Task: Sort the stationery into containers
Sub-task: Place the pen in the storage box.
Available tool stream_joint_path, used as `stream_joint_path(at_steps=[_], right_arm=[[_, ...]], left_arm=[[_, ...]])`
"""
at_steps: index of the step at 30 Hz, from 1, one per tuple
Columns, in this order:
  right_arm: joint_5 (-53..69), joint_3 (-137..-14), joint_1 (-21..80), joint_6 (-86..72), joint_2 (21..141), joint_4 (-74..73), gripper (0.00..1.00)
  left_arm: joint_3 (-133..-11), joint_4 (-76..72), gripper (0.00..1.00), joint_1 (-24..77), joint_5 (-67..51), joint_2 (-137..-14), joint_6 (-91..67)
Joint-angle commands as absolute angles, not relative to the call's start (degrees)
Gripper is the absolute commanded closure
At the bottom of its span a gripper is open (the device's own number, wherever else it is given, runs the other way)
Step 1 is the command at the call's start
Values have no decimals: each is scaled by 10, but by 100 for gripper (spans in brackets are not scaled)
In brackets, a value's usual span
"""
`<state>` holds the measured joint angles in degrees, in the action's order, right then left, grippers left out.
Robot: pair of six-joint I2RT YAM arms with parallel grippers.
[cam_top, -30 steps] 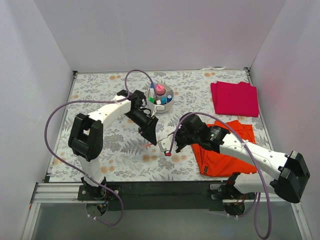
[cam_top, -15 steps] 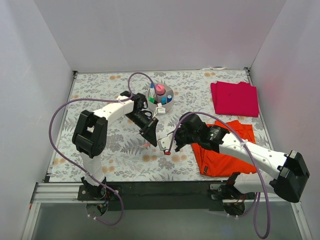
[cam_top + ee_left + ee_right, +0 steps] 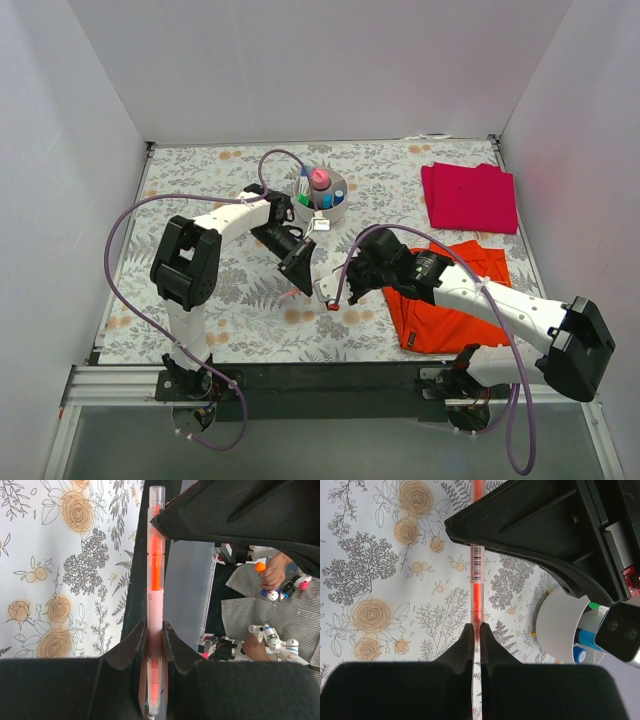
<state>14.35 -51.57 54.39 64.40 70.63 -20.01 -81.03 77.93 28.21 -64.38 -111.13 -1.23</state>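
The orange-pink pen point(image 3: 156, 580) is held at both ends, above the floral table mid-front. My left gripper point(image 3: 298, 268) is shut on it; in the left wrist view the jaws point(image 3: 155, 635) pinch its lower barrel. My right gripper point(image 3: 325, 291) is shut on the pen's other end point(image 3: 476, 580), pinching just the tip between its jaws point(image 3: 476, 632). The round off-white bowl point(image 3: 336, 211) stands behind the left gripper, holding the pink-capped bottle point(image 3: 320, 179) and blue- and green-capped markers. Its wall shows in the right wrist view point(image 3: 560, 625).
A folded magenta cloth point(image 3: 470, 197) lies at the back right. A folded orange cloth point(image 3: 445, 300) lies under my right forearm. White walls enclose the table on three sides. Purple cables loop off both arms.
The left arm's elbow has swung right and back while its gripper closed on the pen. The right gripper has hardly moved, still closed on the pen's end.
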Motion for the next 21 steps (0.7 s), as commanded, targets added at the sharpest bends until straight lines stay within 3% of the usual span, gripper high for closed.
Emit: stream_joint_path(at_steps=[1,21], right_arm=[[216,-544,549,636,719,-145,99],[288,-619,549,542,774,-135,99]], left_arm=[[-822,796,100,286,-669,-1106,-3],[-777,669,100,294,-602,-1091,-101]])
